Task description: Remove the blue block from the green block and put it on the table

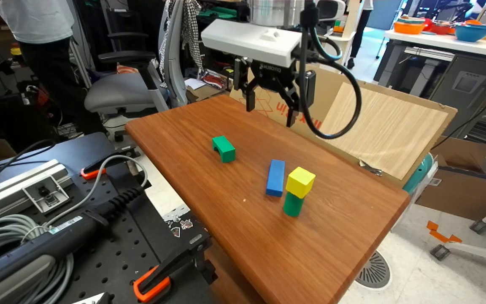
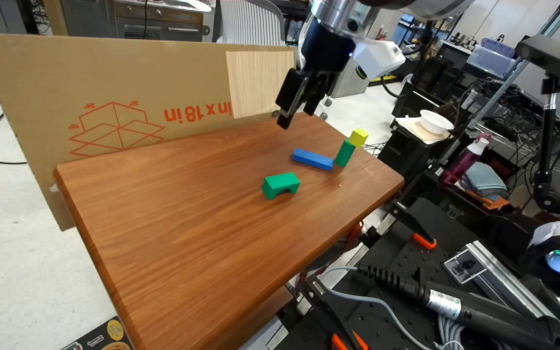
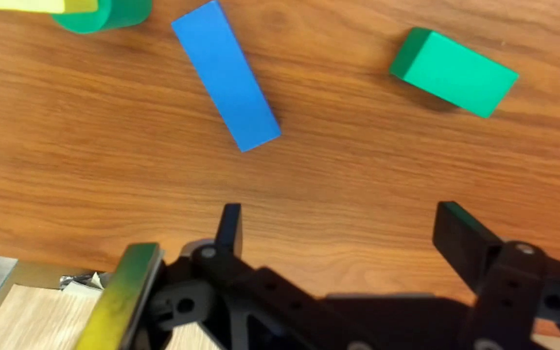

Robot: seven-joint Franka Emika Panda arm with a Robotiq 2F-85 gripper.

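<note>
The blue block (image 1: 275, 178) is a bright blue oblong lying flat on the reddish-brown wooden table (image 1: 226, 202). It also lies there in an exterior view (image 2: 312, 159) and in the wrist view (image 3: 226, 78). The green block (image 1: 225, 148), teal-green with an arch cut in its underside, stands on the table apart from the blue block. It also shows in an exterior view (image 2: 281, 184) and in the wrist view (image 3: 460, 73). My gripper (image 1: 271, 112) is open and empty, high above the table. Its spread fingers show in the wrist view (image 3: 337, 209), with bare wood between them.
A yellow cube (image 1: 300, 182) sits on an upright green cylinder (image 1: 293, 204), close beside the blue block. A cardboard sheet (image 2: 114, 92) and a pale plywood sheet (image 2: 260, 82) stand along one table edge. A black bench with clamps and cables (image 1: 112, 236) adjoins the opposite side.
</note>
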